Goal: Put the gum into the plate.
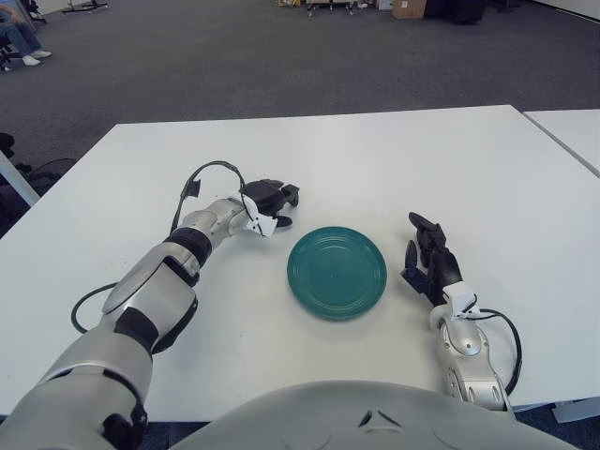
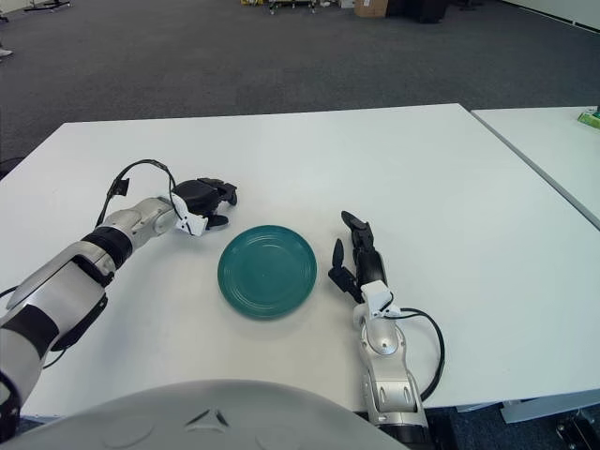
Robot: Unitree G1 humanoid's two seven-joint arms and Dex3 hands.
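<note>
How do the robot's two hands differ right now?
The left hand sits up and left of the green plate, fingers curled down towards the table; the right hand shows right of the plate, fingers spread, holding nothing. The left arm reaches farther out than the right. Both hands are black. No gum is visible.

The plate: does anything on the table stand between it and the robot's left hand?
Nothing visible does. The left hand shows just beyond the upper left rim of the green plate, with only bare white table between them. No gum is visible.
</note>
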